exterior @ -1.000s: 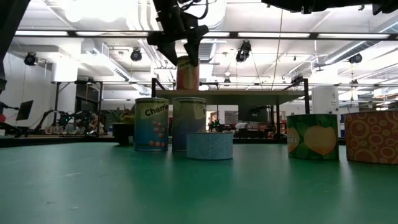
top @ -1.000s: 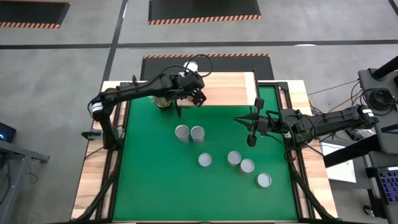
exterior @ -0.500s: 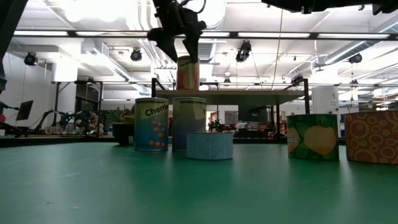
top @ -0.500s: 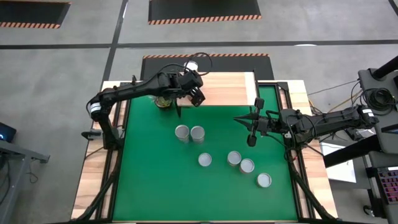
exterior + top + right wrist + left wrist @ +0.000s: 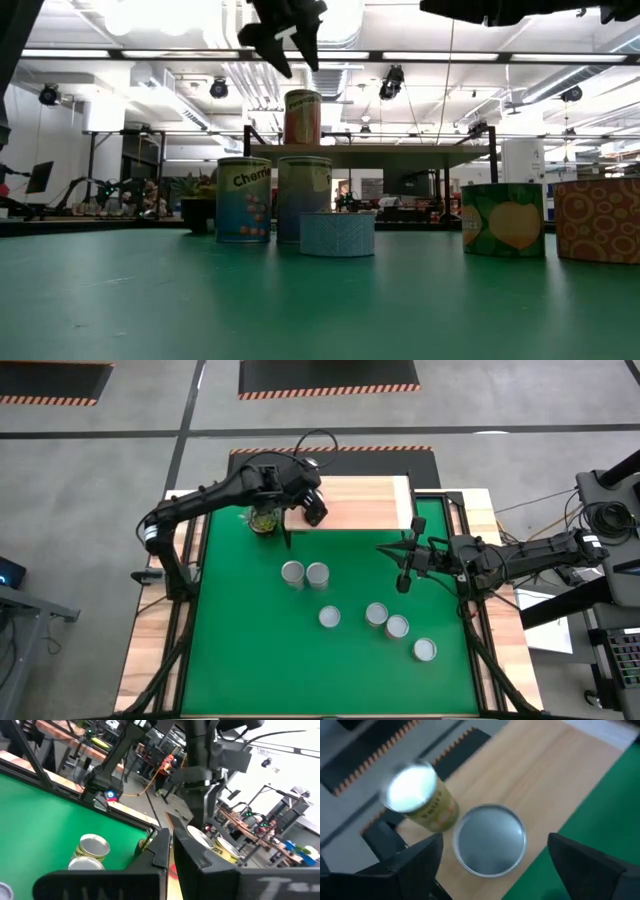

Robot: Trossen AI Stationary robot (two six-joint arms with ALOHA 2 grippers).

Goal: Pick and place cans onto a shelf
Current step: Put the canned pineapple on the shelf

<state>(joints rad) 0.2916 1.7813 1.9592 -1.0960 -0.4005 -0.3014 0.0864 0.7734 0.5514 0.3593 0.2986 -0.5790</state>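
Note:
The pale wood shelf (image 5: 360, 505) stands at the far edge of the green mat (image 5: 240, 650). Two cans stand on its left end: a silver-topped one (image 5: 490, 839) and a yellow-labelled one (image 5: 417, 795); the low view shows one can on the shelf (image 5: 302, 117). My left gripper (image 5: 495, 870) hangs open and empty above the silver-topped can, well clear of it in the low view (image 5: 285, 30). Several more cans stand on the mat, such as a pair (image 5: 304, 574) and a group (image 5: 385, 620). My right gripper (image 5: 404, 572) is shut and empty over the mat's right side.
A small green potted plant (image 5: 263, 520) stands on the mat just left of the shelf, under my left arm. In the low view the mat's cans (image 5: 244, 200) (image 5: 503, 217) stand between the camera and the shelf. The shelf's right part (image 5: 385, 500) is bare.
My left gripper has gone up, away from the top of the can on the shelf, and a little toward the table's far edge. The can stays standing upright on the shelf.

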